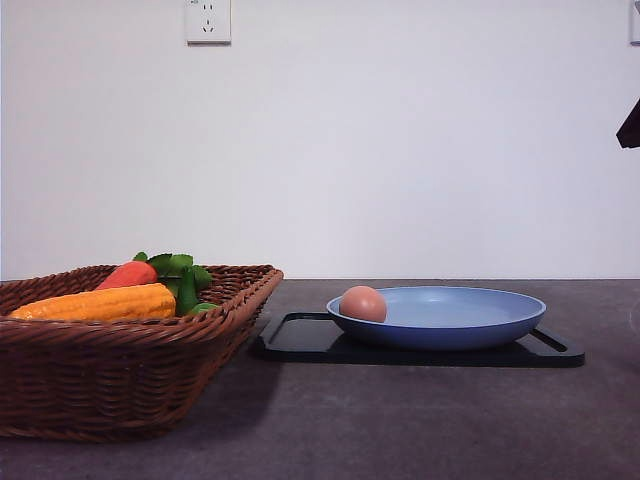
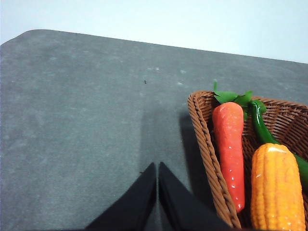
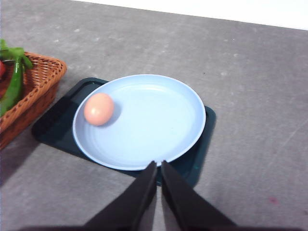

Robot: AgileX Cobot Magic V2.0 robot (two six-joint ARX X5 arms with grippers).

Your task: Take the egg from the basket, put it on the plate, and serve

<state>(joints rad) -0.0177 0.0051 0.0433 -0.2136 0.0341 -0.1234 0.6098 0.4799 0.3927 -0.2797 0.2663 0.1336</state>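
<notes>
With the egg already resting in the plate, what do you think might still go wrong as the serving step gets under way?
1. The egg lies loose near the rim of the blue plate, on the basket side; a tilt or jerk could roll it out.
2. The plate overhangs the black tray, so gripping either may make it slide.
3. The wicker basket stands close beside the tray; a sideways move could bump it.

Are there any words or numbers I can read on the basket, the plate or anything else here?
None: no words, numbers or brand marks can be read anywhere.
The basket, plate, egg, black tray, carrot and corn carry no writing.
The wall socket has slots but no readable label.
</notes>
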